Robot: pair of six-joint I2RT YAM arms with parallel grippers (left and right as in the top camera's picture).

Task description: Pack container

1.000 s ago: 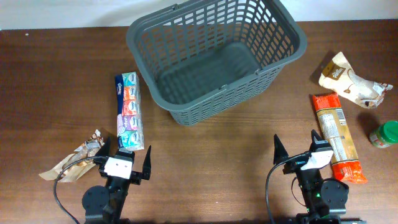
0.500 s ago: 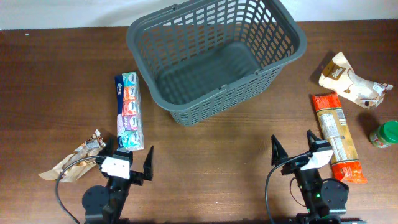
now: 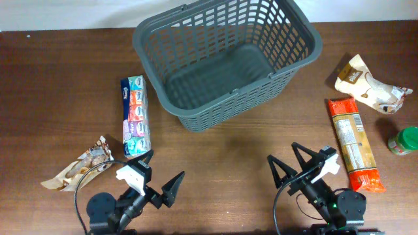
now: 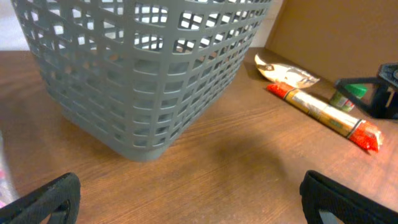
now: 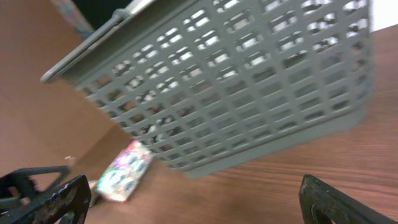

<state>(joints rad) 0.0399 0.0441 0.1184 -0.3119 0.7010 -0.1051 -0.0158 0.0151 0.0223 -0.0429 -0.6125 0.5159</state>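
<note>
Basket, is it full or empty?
Empty. The overhead view shows the basket with a bare grey floor; the tissue pack and pasta packet lie outside it on the table.

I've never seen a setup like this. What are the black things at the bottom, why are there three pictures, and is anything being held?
These are two robot arms working at a wooden table. The top-down picture comes from a camera fixed above the table. The other two come from a small camera on each arm's wrist, so the dark shapes in their bottom corners are that arm's own fingers.

Each arm ends in a two-finger claw. The left gripper and the right gripper both stand open and hold nothing.

On the table are a big grey basket, which is empty, a colourful multipack, a snack wrapper, a long orange packet, a beige bag and a green-lidded jar. The job is to pack the basket, and nothing is in it yet.
</note>
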